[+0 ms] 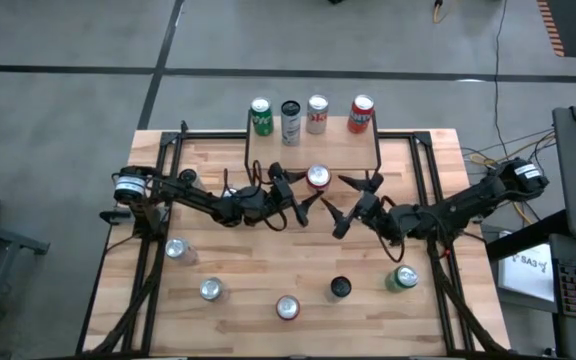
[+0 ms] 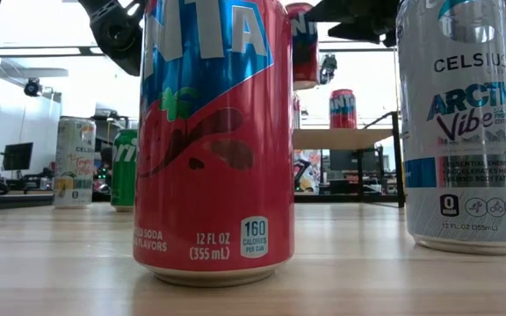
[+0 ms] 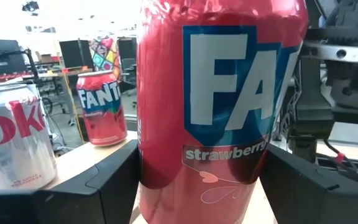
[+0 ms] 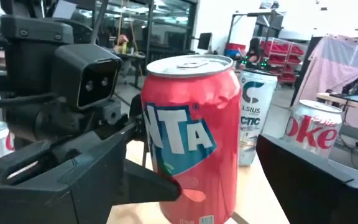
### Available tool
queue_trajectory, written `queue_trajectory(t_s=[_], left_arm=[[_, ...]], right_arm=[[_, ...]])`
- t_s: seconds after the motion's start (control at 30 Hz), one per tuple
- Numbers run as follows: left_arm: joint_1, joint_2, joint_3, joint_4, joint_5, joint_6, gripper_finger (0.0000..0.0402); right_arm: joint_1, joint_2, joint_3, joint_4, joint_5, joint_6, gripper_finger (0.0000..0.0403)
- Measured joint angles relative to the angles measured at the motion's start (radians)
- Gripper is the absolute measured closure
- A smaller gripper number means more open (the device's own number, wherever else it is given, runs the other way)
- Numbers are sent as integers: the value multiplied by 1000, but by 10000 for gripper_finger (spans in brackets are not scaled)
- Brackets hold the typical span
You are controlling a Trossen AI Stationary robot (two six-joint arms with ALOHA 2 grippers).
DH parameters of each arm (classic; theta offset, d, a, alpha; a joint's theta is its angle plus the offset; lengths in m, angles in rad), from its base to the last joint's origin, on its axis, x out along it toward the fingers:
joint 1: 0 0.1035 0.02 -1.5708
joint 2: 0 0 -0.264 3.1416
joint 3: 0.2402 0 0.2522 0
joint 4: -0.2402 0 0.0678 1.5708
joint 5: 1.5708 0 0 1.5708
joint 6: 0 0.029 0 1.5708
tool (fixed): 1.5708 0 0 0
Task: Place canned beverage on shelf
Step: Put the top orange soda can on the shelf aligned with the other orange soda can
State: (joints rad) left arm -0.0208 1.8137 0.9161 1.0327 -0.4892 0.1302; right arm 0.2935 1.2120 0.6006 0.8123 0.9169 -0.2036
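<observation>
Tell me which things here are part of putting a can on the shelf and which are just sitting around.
In the job:
- red Fanta can, between the left gripper's fingers
- shelf
- right gripper, open beside the can

Just sitting around:
- four cans already along the shelf's back
- five loose cans on the table's near side

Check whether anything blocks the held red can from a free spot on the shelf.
Nothing visible does. The left gripper holds the red can just in front of the shelf's bare front board; the four cans stand along the back edge.
</observation>
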Motion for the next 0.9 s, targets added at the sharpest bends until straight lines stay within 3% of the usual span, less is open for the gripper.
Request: queue_trajectory(t_s=[0.17, 0.57, 0.9], left_arm=[[0, 0, 0, 0, 0, -7, 135], [1, 0, 0, 1, 0, -8, 135], [1, 1, 0, -5, 6, -3, 135]], right_arm=[[-22, 44, 0, 94, 2, 1, 55], [-84, 106, 44, 114, -79, -2, 53], [-96, 213, 157, 104, 50, -104, 58]])
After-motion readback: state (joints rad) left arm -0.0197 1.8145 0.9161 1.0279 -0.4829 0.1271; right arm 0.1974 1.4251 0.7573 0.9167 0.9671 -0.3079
